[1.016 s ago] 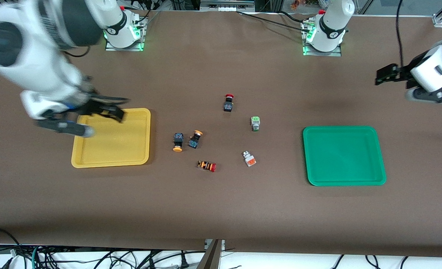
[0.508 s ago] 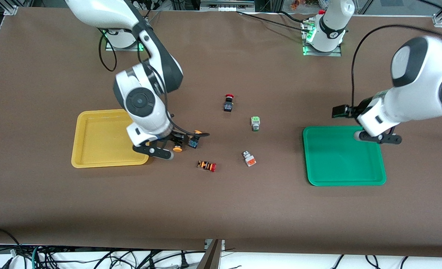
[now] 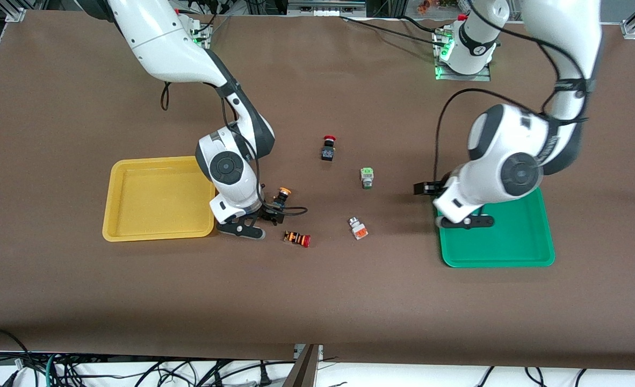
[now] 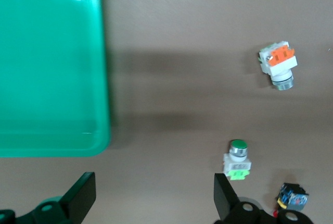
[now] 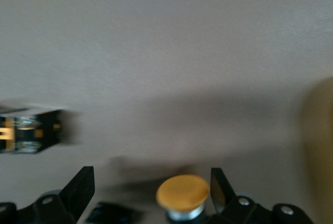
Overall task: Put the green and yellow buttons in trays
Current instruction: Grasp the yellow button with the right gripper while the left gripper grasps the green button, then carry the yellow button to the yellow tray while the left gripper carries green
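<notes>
- Now your right gripper (image 3: 264, 215) hangs low over the two yellow-capped buttons, just beside the yellow tray (image 3: 114, 215); its fingers stand wide apart and grip nothing.
- Seen from the right wrist, one yellow cap (image 5: 183, 194) sits between the spread fingers (image 5: 78, 191); the other yellow-capped button (image 3: 280, 198) shows at the gripper's edge in the front view.
- Your left gripper (image 3: 430, 193) hovers over the bare table at the green tray's (image 3: 532, 252) rim, on the side toward the buttons; its fingers are also fully spread and empty.
- Both trays hold nothing yet: the green-block button (image 3: 367, 178) and the orange-block button (image 3: 358, 228) lie on the table between the trays, well apart from either.
- The red-capped black switch (image 3: 328, 148) and the striped switch (image 3: 297, 238) lie among them and are not wanted.
- Judged from this, the first pick is in hand: lower the right gripper, centre the cap, close, then carry to the yellow tray.
- Mind the neighbouring button.
</notes>
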`<state>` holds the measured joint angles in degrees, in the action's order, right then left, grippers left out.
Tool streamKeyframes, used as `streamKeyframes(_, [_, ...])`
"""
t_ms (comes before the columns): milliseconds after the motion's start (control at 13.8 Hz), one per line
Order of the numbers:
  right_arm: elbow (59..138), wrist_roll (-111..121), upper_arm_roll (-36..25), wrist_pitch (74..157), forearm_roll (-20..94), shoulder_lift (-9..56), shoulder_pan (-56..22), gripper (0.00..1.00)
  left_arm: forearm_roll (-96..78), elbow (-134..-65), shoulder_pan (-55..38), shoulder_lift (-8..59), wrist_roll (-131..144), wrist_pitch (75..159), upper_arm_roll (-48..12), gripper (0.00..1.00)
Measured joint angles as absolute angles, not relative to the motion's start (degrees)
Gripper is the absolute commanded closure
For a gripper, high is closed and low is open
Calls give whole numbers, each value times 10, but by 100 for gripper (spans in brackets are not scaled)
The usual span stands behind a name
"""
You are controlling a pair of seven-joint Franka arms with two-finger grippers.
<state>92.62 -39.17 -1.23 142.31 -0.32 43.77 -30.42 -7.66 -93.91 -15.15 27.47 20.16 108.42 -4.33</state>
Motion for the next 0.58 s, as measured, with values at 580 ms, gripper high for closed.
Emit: streamKeyframes(580, [957,-384,-5,1433,-3,436,-296,9,-77,-1039,-275,311,342,1250,-45,0])
